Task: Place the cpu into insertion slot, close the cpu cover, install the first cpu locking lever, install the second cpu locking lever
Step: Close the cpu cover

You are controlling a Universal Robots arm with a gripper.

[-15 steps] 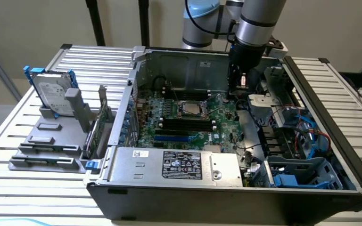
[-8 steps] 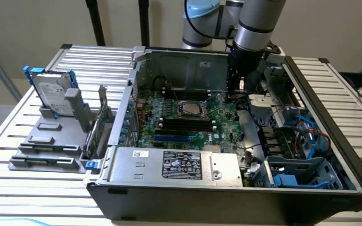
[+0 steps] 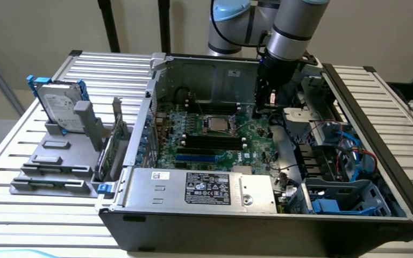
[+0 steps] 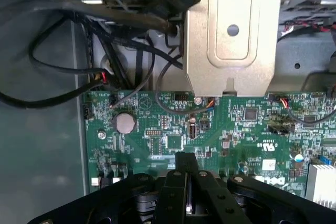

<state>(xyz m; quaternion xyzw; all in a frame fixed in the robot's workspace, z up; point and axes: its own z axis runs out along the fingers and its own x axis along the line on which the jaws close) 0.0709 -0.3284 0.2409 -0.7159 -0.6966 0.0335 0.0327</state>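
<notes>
Inside the open computer case, the insertion slot (image 3: pixel 217 124) sits in the middle of the green motherboard (image 3: pixel 253 141). It has a grey metal frame with a silvery square in its window. I cannot tell whether that is the cpu, nor whether the cpu cover lies flat. My gripper (image 3: pixel 270 109) hangs inside the case toward the exterior view's right of the slot, a little above the board. In the wrist view my gripper (image 4: pixel 185 157) is shut, its black fingers (image 4: pixel 176 179) meeting over the motherboard (image 4: pixel 236 124). I see nothing between them.
Black memory slots (image 3: pixel 210 142) run just in front of the socket, and a silver power supply (image 3: pixel 199 188) lies nearer. Blue drive bays (image 3: pixel 343 199) and cables (image 3: pixel 285 156) crowd the right side. A metal bracket (image 4: pixel 231 35) and black cables (image 4: pixel 63 56) sit beyond my fingers. A hard drive (image 3: pixel 58 106) stands outside on the left.
</notes>
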